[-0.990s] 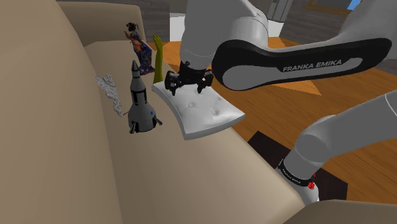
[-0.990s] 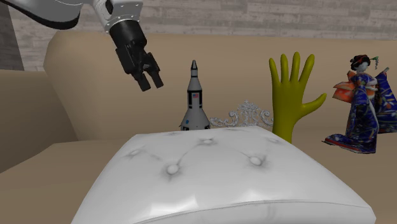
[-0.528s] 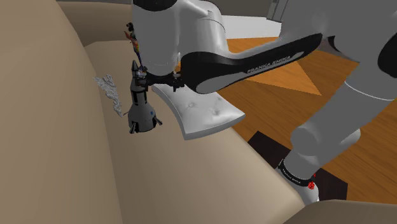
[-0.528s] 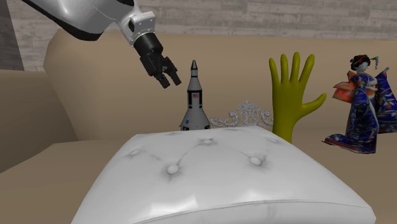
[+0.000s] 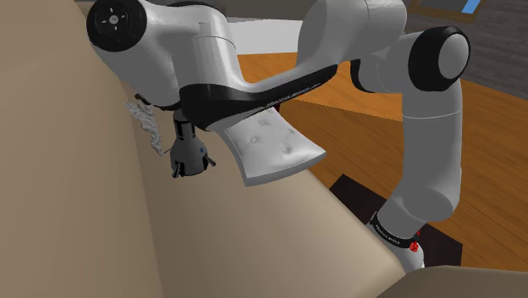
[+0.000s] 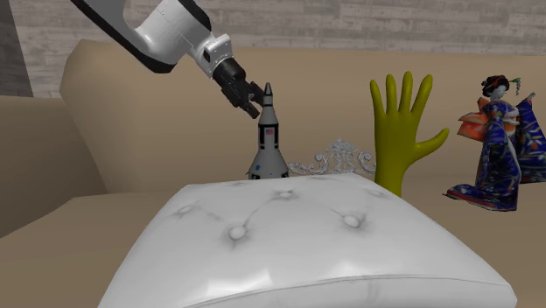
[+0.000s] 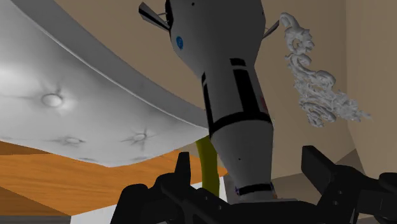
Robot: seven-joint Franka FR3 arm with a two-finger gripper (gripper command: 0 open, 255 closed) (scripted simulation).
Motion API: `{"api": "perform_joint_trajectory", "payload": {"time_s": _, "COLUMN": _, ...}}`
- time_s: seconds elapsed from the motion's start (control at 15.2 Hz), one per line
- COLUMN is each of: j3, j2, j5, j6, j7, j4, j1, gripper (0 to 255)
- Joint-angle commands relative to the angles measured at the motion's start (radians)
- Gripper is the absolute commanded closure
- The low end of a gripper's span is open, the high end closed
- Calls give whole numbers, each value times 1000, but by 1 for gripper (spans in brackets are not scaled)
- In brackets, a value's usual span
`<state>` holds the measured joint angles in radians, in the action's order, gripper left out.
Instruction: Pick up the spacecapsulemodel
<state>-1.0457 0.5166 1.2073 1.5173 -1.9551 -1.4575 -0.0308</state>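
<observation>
Rocket-shaped model (image 6: 268,131), white and black, stands upright on seat of beige sofa (image 6: 131,114), near backrest. White tufted cushion (image 6: 306,236) lies just in front of it in second exterior view. Silver lace-like ornament (image 6: 337,159) lies just beside its base. Yellow-green hand model (image 6: 398,131) and doll in blue kimono (image 6: 499,144) stand further to that view's right. Gripper (image 6: 251,102) tilted, at model's nose. In wrist view fingers (image 7: 183,167) stand apart, upper part of model between them, not touching it.
</observation>
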Motion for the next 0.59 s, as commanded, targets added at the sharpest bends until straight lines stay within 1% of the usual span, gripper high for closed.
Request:
{"api": "perform_joint_trajectory", "payload": {"time_s": 0.0, "j3": 12, "j2": 15, "j5": 17, "j6": 1, "j7": -20, "j4": -3, "j1": -13, "gripper": 0}}
{"api": "perform_joint_trajectory", "payload": {"time_s": 0.26, "j3": 18, "j2": 25, "j5": 25, "j6": 27, "j7": -54, "j4": -42, "j1": -5, "gripper": 0}}
{"api": "perform_joint_trajectory", "payload": {"time_s": 0.46, "j3": 18, "j2": 26, "j5": 27, "j6": 31, "j7": -59, "j4": -47, "j1": -4, "gripper": 0}}
{"api": "perform_joint_trajectory", "payload": {"time_s": 0.53, "j3": 19, "j2": 27, "j5": 27, "j6": 30, "j7": -58, "j4": -45, "j1": -5, "gripper": 255}}
